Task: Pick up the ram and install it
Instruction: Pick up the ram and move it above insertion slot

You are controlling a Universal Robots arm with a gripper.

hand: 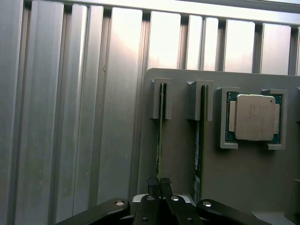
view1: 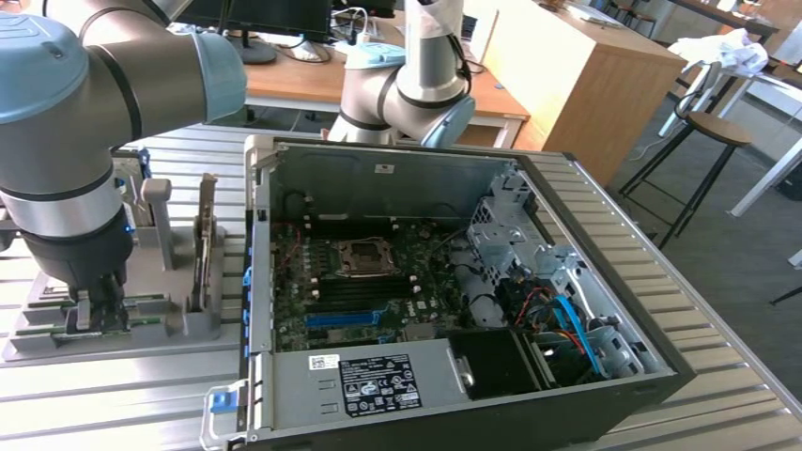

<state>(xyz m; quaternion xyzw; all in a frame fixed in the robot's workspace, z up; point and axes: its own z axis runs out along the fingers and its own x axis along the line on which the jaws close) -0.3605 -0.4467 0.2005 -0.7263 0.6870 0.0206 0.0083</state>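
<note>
The slatted metal bench (view1: 126, 404) carries an open computer case (view1: 376, 178), motherboard exposed. At the exterior view's left the arm (view1: 75, 122) reaches down over a grey holder (hand: 243, 173) beside the case. The ram (hand: 160, 131) stands on edge in the holder's slot, not yet lifted out, with a second stick (hand: 200, 136) just beside it and then a square processor (hand: 254, 117). The gripper (hand: 159, 180) is down on the ram, its fingers (hand: 152, 185) clenched on the thin upper edge.

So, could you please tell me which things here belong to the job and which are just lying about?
Job: the ram, gripped by the claw; open computer case.
Lying about: second memory stick; processor chip; stool.
</note>
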